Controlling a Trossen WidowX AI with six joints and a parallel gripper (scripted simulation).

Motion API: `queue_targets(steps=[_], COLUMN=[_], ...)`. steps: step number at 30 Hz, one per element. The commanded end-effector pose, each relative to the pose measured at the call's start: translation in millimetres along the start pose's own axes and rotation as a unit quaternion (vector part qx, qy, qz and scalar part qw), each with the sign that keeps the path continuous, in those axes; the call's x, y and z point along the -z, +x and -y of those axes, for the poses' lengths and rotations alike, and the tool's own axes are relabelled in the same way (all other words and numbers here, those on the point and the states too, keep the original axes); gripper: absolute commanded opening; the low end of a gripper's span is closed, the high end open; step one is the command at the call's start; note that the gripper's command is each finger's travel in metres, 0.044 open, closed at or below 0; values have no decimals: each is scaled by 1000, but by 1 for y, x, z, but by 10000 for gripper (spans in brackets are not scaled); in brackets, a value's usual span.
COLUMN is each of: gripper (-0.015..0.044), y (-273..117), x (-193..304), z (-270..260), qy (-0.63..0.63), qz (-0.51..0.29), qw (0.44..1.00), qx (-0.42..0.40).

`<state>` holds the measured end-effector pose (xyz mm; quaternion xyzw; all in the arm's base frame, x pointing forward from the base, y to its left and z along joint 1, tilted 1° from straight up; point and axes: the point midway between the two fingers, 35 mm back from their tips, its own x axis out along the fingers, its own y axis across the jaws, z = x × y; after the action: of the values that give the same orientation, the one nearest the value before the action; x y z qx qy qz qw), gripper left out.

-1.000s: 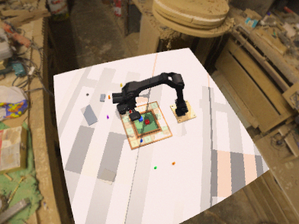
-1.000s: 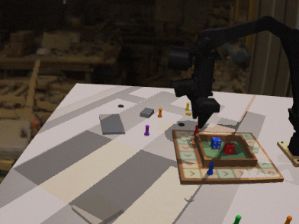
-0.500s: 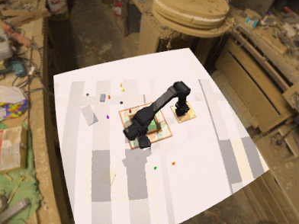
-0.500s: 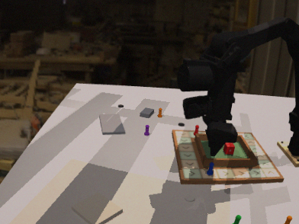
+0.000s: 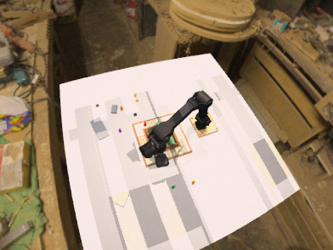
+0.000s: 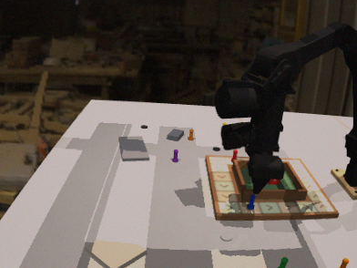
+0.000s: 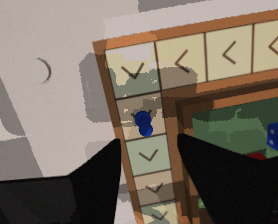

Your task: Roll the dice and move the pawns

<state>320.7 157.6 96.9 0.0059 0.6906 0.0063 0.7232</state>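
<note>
The blue pawn [image 6: 251, 201] [image 7: 144, 123] stands on the board's second square from a corner; the arm hides it in the top view. My gripper [image 6: 258, 192] [image 7: 149, 142] is partly open, just above the pawn, nothing between its fingers. The red pawn [image 5: 144, 123] [image 6: 235, 156] stands on the board [image 5: 183, 133] [image 6: 275, 217] [image 7: 101, 65] at its far left corner area. The tray [image 6: 273, 195] in the board's middle holds the red die [image 6: 273, 181] [image 7: 257, 156] and the blue die [image 7: 273, 136]. Their top numbers cannot be read here.
A purple pawn [image 5: 120, 130] [image 6: 176, 156] and orange pawn [image 5: 121, 108] [image 6: 191, 135] stand left of the board, near grey blocks [image 5: 98, 126] [image 6: 133, 149]. A green pawn [image 5: 173, 187] [image 6: 283, 262] and another orange pawn [image 5: 193, 182] [image 6: 344, 263] stand in front. A pale disc [image 6: 226, 238] [image 7: 45, 71] lies near the board.
</note>
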Motion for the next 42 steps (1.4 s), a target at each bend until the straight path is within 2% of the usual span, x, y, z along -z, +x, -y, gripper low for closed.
queue_targets(steps=[1, 23, 29, 35, 42], gripper=[200, 200, 43, 3, 0], y=[8, 41, 41, 41, 30], x=[0, 0, 0, 0, -2], z=[0, 0, 0, 0, -1], qy=[2, 2, 2, 2, 1], qz=[0, 0, 0, 0, 0], qw=[1000, 1000, 1000, 1000, 1000], qx=[2, 2, 2, 2, 2])
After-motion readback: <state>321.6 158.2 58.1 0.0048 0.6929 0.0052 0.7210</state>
